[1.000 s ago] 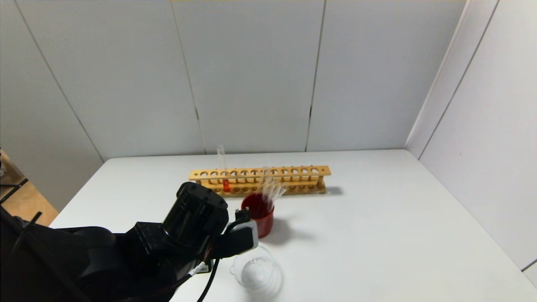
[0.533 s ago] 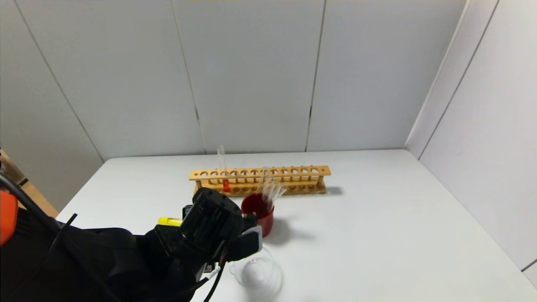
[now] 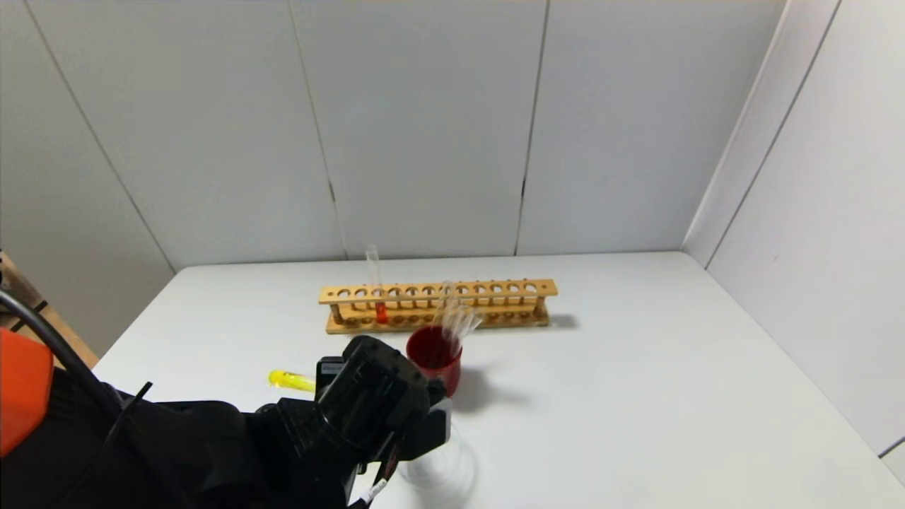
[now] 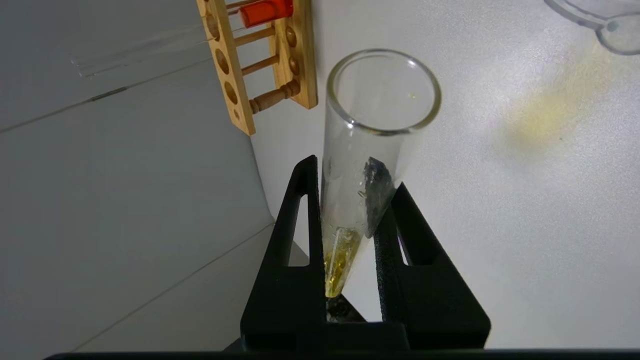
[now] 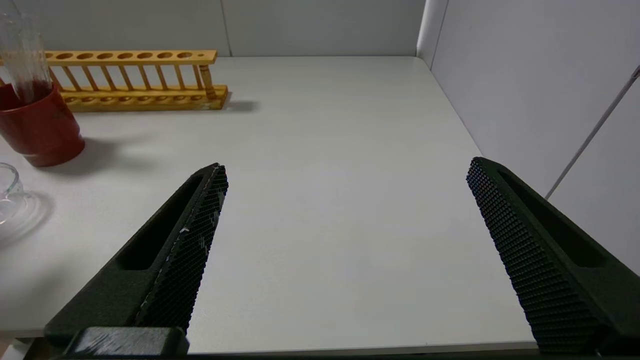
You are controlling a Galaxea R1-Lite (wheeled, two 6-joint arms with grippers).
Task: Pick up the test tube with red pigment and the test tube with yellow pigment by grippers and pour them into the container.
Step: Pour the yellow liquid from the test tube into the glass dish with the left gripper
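Observation:
My left gripper is shut on the test tube with yellow pigment, held low over the front of the table. In the head view the tube lies nearly level, and its yellow base sticks out to the left of my left wrist. The yellow liquid sits at the tube's base. The container, a clear glass beaker, stands just beyond the gripper, partly hidden by it. The test tube with red pigment stands upright in the wooden rack. My right gripper is open and holds nothing.
A dark-red cup holding several colourless tubes stands between the rack and the beaker, close to my left gripper. White walls close off the back and the right side. The right gripper hovers over bare table near the front edge.
My left arm has moved right and toward the front, covering more of the beaker. The wrist has turned, so the tube's yellow base has come into view on the left.

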